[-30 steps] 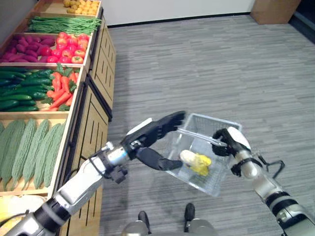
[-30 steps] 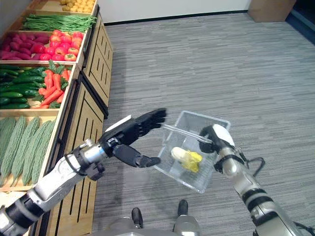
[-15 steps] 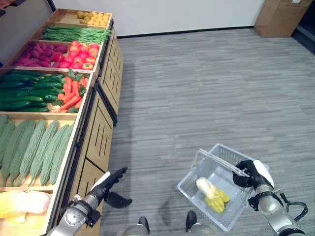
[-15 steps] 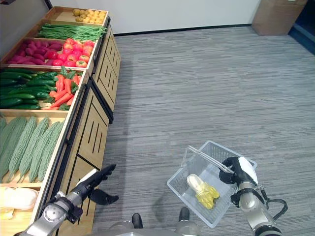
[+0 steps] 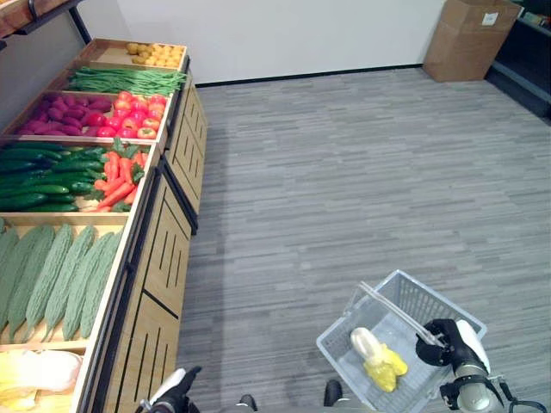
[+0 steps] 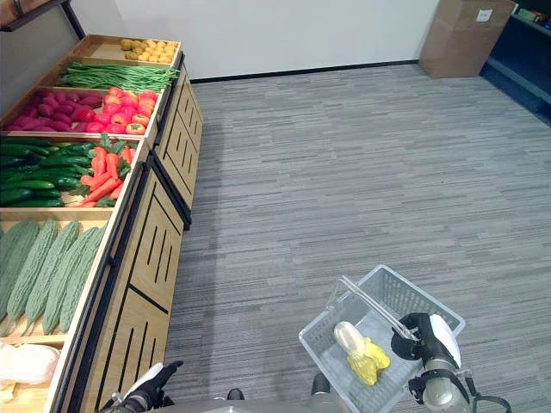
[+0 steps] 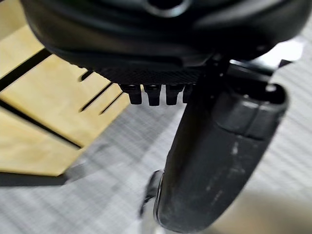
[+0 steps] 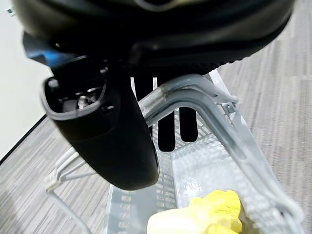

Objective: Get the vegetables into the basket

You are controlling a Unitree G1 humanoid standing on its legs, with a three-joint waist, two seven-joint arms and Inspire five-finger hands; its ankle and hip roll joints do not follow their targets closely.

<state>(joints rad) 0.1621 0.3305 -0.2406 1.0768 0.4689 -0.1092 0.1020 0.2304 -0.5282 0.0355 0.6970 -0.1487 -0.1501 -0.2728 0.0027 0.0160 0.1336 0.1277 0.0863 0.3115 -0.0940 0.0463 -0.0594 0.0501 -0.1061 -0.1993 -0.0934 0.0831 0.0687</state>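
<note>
The basket (image 5: 405, 344) is carried low at the lower right by the right hand (image 5: 448, 337), curled round its handle (image 8: 209, 105), one yellow vegetable (image 5: 376, 358) already inside. The remaining vegetables (image 5: 52, 163) are racked along the left edge, so the left hand (image 5: 176, 397), relaxed and empty at the bottom edge, is nearer.

Wooden produce stand (image 5: 164, 249) sits on grey carpet floor (image 5: 344, 172). From its far end nearer: yellow potatoes (image 5: 155, 49), green beans (image 5: 125, 80), purple sweet potatoes (image 5: 60, 112) beside tomatoes (image 5: 133, 125), cucumbers (image 5: 43, 176) beside carrots (image 5: 116, 176), bitter gourds (image 5: 52, 275), pale cabbage (image 5: 39, 370). Cardboard box (image 5: 469, 39) stands on the floor, well apart from the stand.
</note>
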